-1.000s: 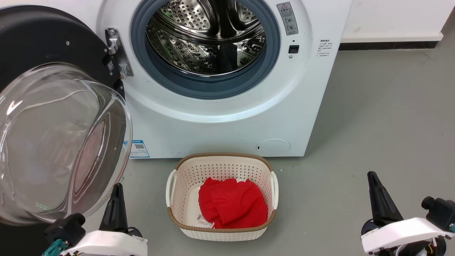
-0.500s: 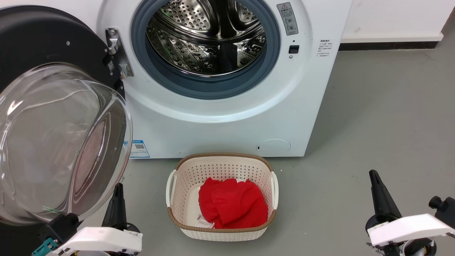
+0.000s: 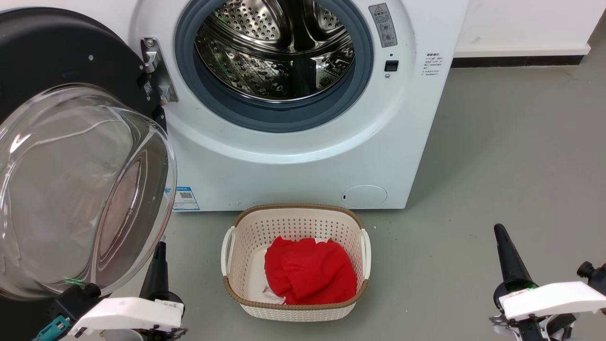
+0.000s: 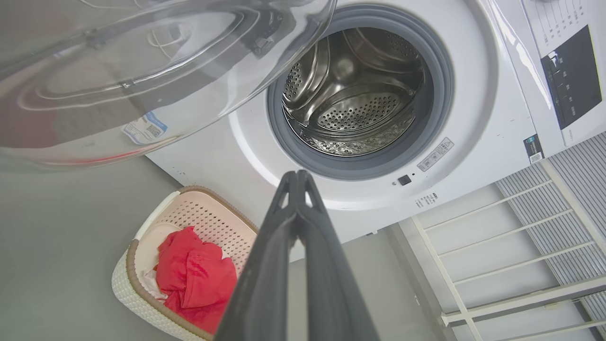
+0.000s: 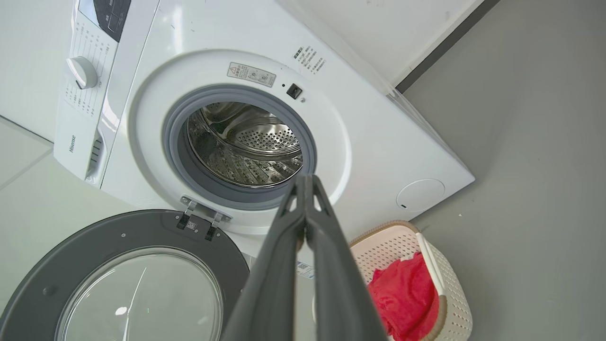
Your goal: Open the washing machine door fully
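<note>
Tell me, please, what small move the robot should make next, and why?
Probably just ease the left claw away from the washing machine door: the door hangs swung wide on its hinge, the steel drum is uncovered, and the left claw and right claw are both shut on nothing.

Washer (image 3: 293,175) at back, on floor (image 3: 497,142). Door (image 3: 57,52) hangs on hinge (image 3: 154,66) left of drum (image 3: 279,52) (bowl side faces out toward head camera). Basket (image 3: 298,207) on floor just before washer, below drum; cloth (image 3: 310,277) in it. Left gripper (image 3: 160,248) left of basket, near door's lower edge. Right gripper (image 3: 499,232) well right of basket.
</note>
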